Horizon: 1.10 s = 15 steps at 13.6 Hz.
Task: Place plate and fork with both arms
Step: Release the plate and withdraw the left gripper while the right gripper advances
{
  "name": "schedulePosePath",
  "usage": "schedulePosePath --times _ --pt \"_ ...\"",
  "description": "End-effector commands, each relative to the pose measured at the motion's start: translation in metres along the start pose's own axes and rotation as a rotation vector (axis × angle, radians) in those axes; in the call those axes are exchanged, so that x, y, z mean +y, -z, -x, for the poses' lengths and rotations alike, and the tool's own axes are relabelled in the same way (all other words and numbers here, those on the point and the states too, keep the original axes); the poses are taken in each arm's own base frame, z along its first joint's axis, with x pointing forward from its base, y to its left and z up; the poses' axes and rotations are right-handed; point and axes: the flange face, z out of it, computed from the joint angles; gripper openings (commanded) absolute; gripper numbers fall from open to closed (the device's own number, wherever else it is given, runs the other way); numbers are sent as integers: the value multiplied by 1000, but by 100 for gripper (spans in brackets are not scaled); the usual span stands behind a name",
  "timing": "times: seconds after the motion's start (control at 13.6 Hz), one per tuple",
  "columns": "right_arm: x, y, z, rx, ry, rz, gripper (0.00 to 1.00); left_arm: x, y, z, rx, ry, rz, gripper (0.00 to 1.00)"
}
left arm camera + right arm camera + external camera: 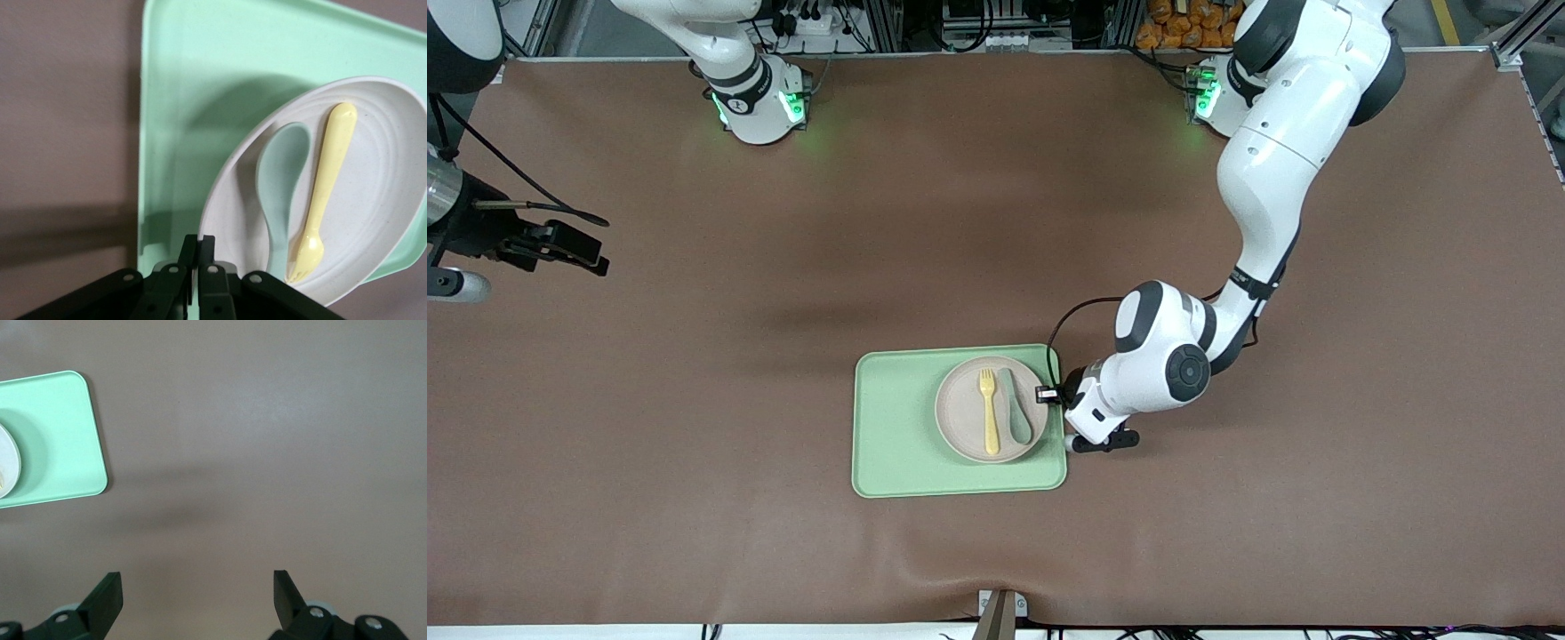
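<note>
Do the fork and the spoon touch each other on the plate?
Apart. The left wrist view shows a strip of bare plate between the fork and the spoon along their whole length.

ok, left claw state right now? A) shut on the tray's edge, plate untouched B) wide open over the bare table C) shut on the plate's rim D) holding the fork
C: in the left wrist view the left claw has its fingers pinched together on the rim of the plate. The fork and the spoon lie loose on the plate.
</note>
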Motion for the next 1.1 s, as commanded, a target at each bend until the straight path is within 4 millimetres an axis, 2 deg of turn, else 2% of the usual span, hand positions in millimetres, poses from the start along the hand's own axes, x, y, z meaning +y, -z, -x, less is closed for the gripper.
schedulePosePath --times 0.0,0.07,0.22,0.37,0.59,0.66,0.88,0.95,1.03 --pt "-3 -3 -3 -18 9 -18 100 12 -11 1 28 -2 22 0" --pt "-3 -4 -3 -21 9 -18 100 13 -10 1 29 4 25 23" --pt "-3 -5 -3 -22 12 -18 100 14 -8 0 36 5 24 100" --pt "-5 -7 -5 -24 11 -18 100 18 4 0 59 5 24 100" --pt "-24 -3 -3 -18 31 -48 100 32 53 -5 114 -4 45 100" --pt "-34 -3 -3 -24 24 -110 100 35 74 -8 142 -1 46 100" --pt "-42 -18 -12 -48 13 -160 100 33 135 -18 210 45 29 100" --pt "-48 -23 -15 -46 19 -159 100 26 162 -21 226 51 4 100" --pt "-53 -26 -19 -40 22 -161 100 18 198 -24 248 50 -35 100"
